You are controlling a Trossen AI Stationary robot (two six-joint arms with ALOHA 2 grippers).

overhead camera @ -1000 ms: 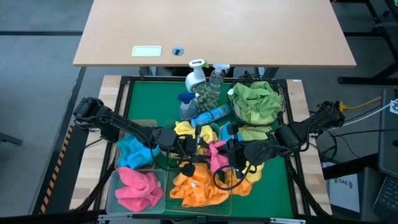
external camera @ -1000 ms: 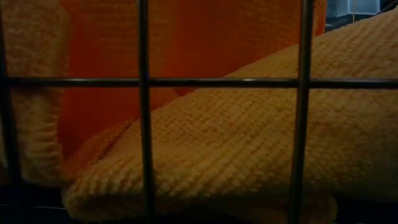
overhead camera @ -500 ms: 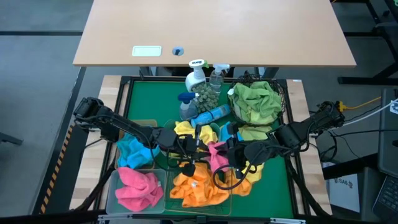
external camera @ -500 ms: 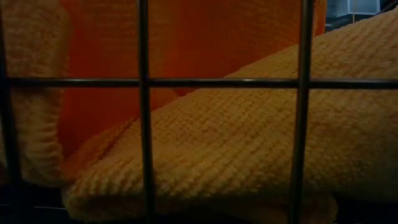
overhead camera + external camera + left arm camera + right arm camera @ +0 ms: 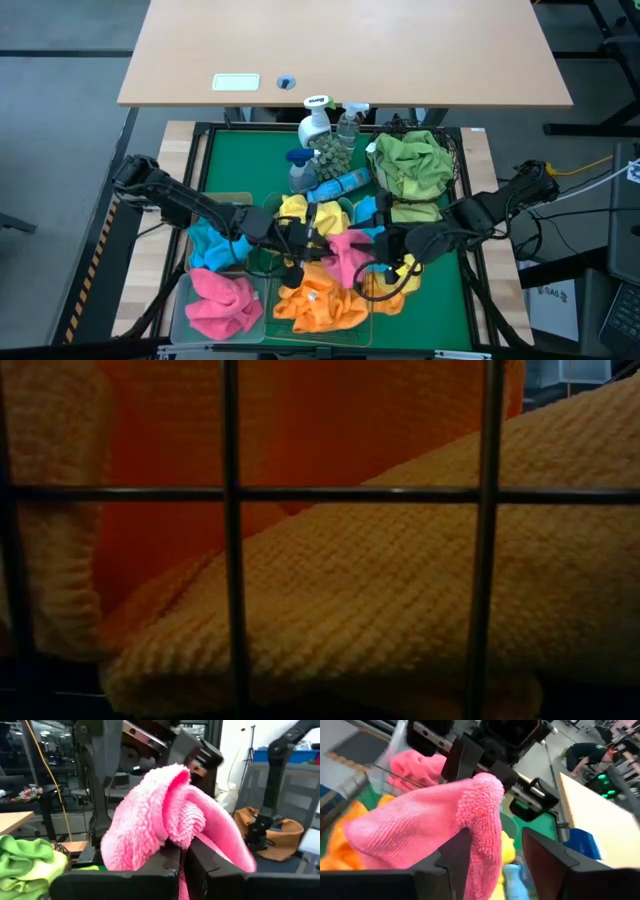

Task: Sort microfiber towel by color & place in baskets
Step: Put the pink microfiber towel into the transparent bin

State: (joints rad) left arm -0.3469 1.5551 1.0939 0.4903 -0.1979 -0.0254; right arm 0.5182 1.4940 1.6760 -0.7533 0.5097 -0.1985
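Note:
A pink towel (image 5: 345,250) hangs between my two grippers above the green wire basket (image 5: 283,322), which holds orange towels (image 5: 318,300). My left gripper (image 5: 305,255) is shut on the pink towel (image 5: 160,810). My right gripper (image 5: 383,252) stands open at the towel's other side, and a fold of the towel (image 5: 420,825) shows in front of one of its fingers (image 5: 455,857). More pink towels (image 5: 215,300) fill the clear bin at the near left. A blue towel (image 5: 215,245) lies in a tan box. Green towels (image 5: 410,165) sit in the black mesh basket. My left gripper pinches a bunched fold of the pink towel (image 5: 186,837) between its two shut fingers, coming from the table's left. The towel bulges beyond the fingertips in several layers and is lifted above the orange towels. My right gripper is open; whether its finger touches the towel, I cannot tell.
Spray bottles (image 5: 318,125) and a lying blue bottle (image 5: 338,185) stand at the mat's far middle. Yellow towels (image 5: 300,210) lie behind the grippers, and another (image 5: 402,285) at the near right. The low view shows only orange cloth (image 5: 350,610) behind wire bars.
My right gripper has risen a little. The pink towel, a narrow upright bunch before, now spreads broader toward my left gripper. My left arm has shifted slightly toward the table's near left.

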